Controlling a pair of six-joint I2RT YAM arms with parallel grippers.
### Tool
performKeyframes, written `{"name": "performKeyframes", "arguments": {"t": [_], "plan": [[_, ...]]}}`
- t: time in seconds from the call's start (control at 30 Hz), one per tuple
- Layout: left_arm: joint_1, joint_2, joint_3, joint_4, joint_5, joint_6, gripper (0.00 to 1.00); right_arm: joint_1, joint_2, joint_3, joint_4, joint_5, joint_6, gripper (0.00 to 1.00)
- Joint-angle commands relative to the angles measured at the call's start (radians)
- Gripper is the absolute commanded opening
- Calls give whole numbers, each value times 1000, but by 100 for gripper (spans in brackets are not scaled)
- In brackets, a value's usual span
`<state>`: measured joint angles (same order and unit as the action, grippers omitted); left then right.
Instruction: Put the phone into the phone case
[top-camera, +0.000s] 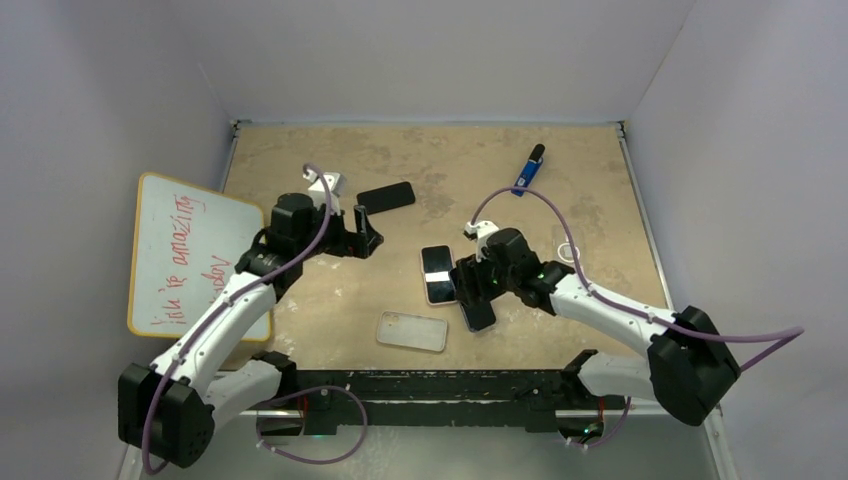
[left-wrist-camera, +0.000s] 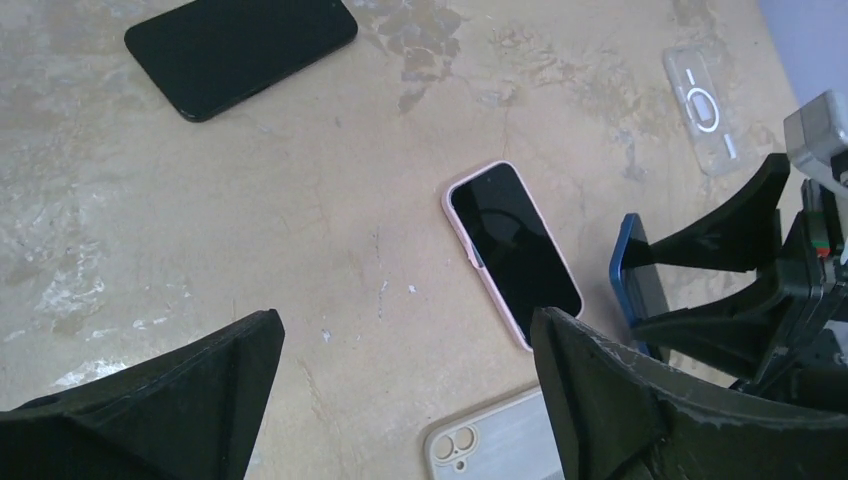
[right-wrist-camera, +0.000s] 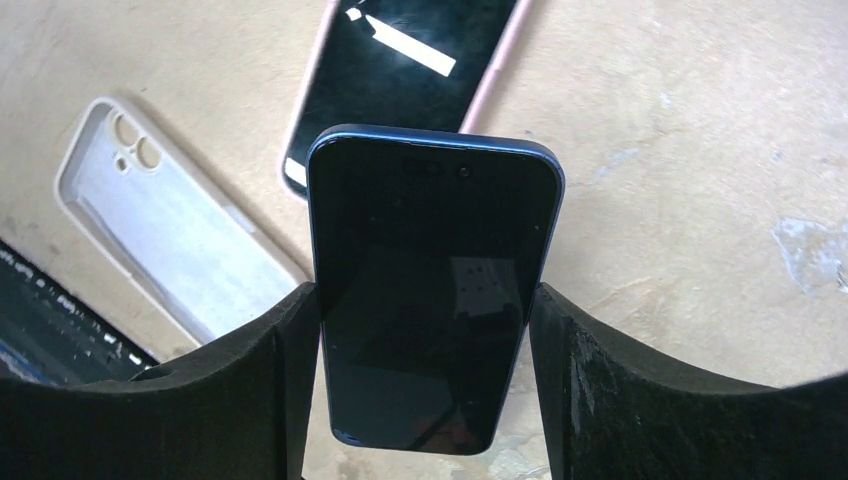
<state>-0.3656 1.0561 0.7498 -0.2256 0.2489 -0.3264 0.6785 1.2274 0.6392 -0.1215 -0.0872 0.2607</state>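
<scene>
The right gripper (right-wrist-camera: 428, 335) pinches a dark blue phone (right-wrist-camera: 435, 250) by its two long edges, one finger on each side; the phone is held tilted over the table (top-camera: 560, 200), and I cannot tell whether its lower end touches the surface. In the top view this phone is a little right of the centre of the frame, in the lower middle. The phone case (top-camera: 412, 331) is pale, with a camera cut-out at one corner; it lies flat at the lower left of the held phone, near the bottom edge of the table, and the two do not touch. Just above and left of the held phone lies a second phone in a pink case (top-camera: 437, 273), screen up. The left gripper (left-wrist-camera: 400, 400) has its fingers spread wide and holds nothing; it hovers in the upper left part of the table, beside a black phone (top-camera: 386, 196) that lies flat. A clear case with a ring mark (left-wrist-camera: 705, 105) lies toward the right side; a small blue and black object (top-camera: 528, 170) lies near the upper edge; a whiteboard (top-camera: 190, 255) with red writing is at the left of the frame.
</scene>
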Motion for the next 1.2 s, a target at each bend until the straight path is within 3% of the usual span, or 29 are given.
{"name": "performKeyframes", "arguments": {"t": [0.0, 0.07, 0.2, 0.3, 0.67, 0.8, 0.9, 1.07, 1.17], "plan": [[50, 0, 6, -97, 101, -118, 100, 62, -40, 56, 56, -45, -55, 22], [73, 23, -5, -114, 192, -122, 96, 100, -39, 76, 56, -46, -78, 22], [118, -3, -134, 43, 371, -260, 86, 180, -39, 132, 57, -46, -105, 22], [129, 22, -163, 65, 429, -284, 81, 237, -29, 140, 127, -80, -125, 22], [149, 0, -153, -13, 370, -193, 88, 397, 102, 96, 461, -188, -256, 22], [158, 22, -151, -10, 391, -197, 90, 403, 155, 102, 503, -247, -342, 23], [162, 15, -147, -14, 386, -190, 99, 403, 167, 78, 541, -271, -418, 23], [162, -21, -146, -30, 361, -188, 100, 403, 175, 49, 544, -259, -503, 23], [162, -10, -142, -45, 365, -192, 95, 403, 192, 30, 535, -258, -511, 23]]}}
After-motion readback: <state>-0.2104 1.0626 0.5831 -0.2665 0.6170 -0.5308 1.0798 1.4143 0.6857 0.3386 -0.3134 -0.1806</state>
